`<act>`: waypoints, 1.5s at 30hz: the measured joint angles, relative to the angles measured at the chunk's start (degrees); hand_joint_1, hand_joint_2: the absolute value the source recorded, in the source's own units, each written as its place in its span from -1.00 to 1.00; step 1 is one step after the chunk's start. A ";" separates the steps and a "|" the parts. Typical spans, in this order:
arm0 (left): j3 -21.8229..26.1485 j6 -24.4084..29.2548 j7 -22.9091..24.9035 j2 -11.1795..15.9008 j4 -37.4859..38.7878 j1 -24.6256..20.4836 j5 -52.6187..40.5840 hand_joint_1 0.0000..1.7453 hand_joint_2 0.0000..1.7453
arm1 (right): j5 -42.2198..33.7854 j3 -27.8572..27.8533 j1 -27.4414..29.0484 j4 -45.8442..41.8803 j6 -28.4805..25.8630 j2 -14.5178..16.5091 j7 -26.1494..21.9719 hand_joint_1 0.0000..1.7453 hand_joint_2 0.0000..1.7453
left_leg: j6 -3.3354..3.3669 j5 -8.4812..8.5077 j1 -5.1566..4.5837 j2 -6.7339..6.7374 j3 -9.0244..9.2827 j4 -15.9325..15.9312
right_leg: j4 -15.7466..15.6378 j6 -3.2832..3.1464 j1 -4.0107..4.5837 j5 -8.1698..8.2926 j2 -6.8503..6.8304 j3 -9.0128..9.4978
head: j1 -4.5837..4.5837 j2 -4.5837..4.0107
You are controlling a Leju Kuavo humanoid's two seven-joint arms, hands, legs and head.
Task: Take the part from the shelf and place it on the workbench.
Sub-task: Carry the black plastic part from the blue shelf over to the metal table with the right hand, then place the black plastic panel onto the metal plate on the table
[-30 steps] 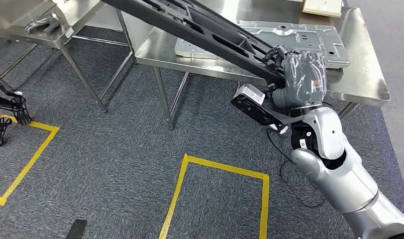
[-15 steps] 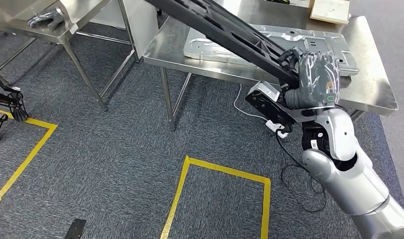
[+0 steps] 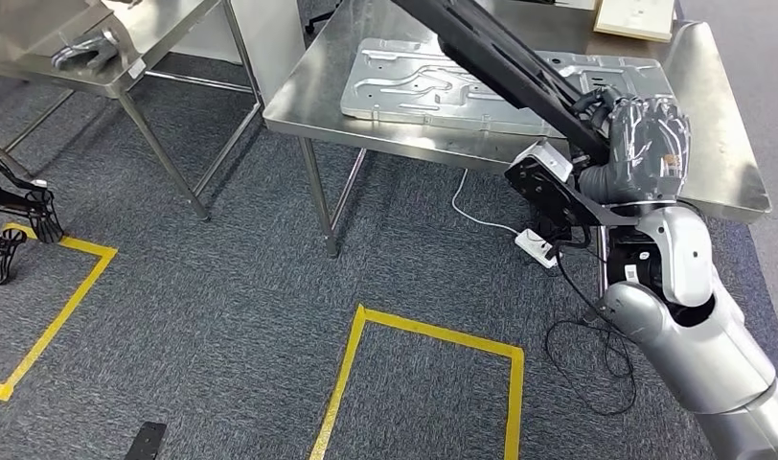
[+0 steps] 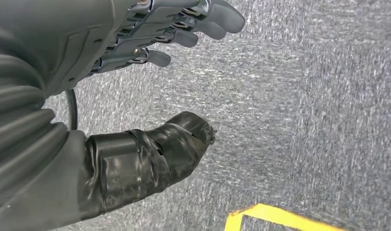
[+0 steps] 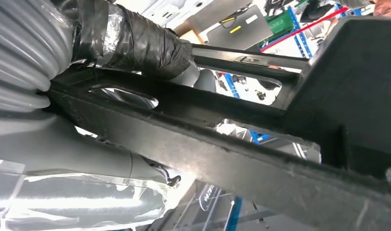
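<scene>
The steel surface (image 3: 692, 153) sits at twelve to two o'clock in the head view, carrying a flat grey metal panel (image 3: 414, 86). Over it slants the long black part (image 3: 505, 62), running from twelve o'clock down toward two, its lower end clasped by the right hand (image 3: 644, 144) with fingers (image 5: 136, 41) wrapped around it. The left hand (image 4: 111, 96) hangs over the carpet, fingers (image 4: 203, 21) spread and empty.
</scene>
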 joint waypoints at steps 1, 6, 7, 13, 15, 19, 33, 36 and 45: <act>0.00 -0.01 0.01 -0.01 0.00 0.06 0.00 -1.00 1.00 | 0.00 -0.03 0.09 0.00 0.01 -0.01 0.00 1.00 1.00 | -0.04 0.64 0.00 0.00 -0.84 0.75 | 0.08 -0.05 0.03 -0.19 0.01 0.14 | -0.01 -0.01; 0.00 -0.01 -0.15 0.02 0.00 0.00 -0.08 -1.00 1.00 | -0.03 -0.36 0.22 0.00 0.01 -0.08 0.00 1.00 1.00 | 0.81 8.63 -0.27 0.17 4.81 -13.47 | 0.86 0.75 0.27 -1.60 0.07 0.96 | 0.03 -0.01; 0.00 -0.01 -0.24 0.01 0.00 0.01 -0.11 -1.00 1.00 | -0.05 -0.41 0.23 -0.01 0.01 -0.12 0.01 1.00 1.00 | 1.05 8.47 -0.39 0.16 5.21 -14.29 | 0.87 1.00 0.34 -1.75 0.07 0.97 | 0.03 0.00; -0.01 -0.08 -0.62 -0.02 0.00 -0.09 -0.37 -1.00 1.00 | -0.12 -0.57 0.42 -0.07 0.08 -0.66 0.03 1.00 1.00 | 2.71 8.15 -0.01 0.08 6.65 -15.42 | 8.34 2.59 0.11 -5.82 0.06 -2.36 | 0.20 -0.01; -0.01 -0.18 -0.65 -0.08 0.00 -0.11 -0.46 -1.00 1.00 | -0.14 -0.60 0.69 -0.07 0.14 -0.77 0.08 1.00 1.00 | 2.94 7.79 0.01 0.07 6.98 -15.37 | 15.10 2.94 -0.11 -7.75 0.05 -6.38 | 0.21 0.00; -0.01 -0.33 -0.54 -0.27 0.00 -0.06 -0.51 -1.00 1.00 | -0.10 -0.62 1.03 -0.10 0.31 -1.06 0.33 1.00 1.00 | 2.53 6.69 0.15 -0.10 7.99 -15.06 | 8.50 2.98 -0.51 -1.31 0.05 -4.99 | 0.23 0.00; -0.01 -0.44 -0.48 -0.51 0.00 -0.10 -0.57 -1.00 1.00 | -0.40 -0.94 1.52 -0.48 1.32 -1.54 1.02 1.00 1.00 | 0.22 4.32 0.04 0.07 -0.06 -2.79 | 0.62 -0.02 0.17 -1.19 0.15 0.76 | -0.20 0.00; -0.01 -0.45 -0.48 -0.45 0.00 -0.17 -0.58 -1.00 1.00 | -0.46 -0.95 1.51 -0.48 1.34 -1.54 1.06 1.00 1.00 | 1.21 9.19 -0.40 0.11 3.97 -12.64 | 0.80 0.36 0.46 -2.13 0.19 1.64 | -0.18 0.00; -0.01 -0.77 -0.61 -0.55 0.00 -0.24 -0.69 -1.00 1.00 | -0.79 -1.10 1.50 -0.72 1.45 -1.87 1.12 1.00 1.00 | 3.04 8.31 -0.06 0.13 7.30 -16.20 | 13.05 2.64 0.00 -7.58 0.10 -4.70 | 0.23 0.00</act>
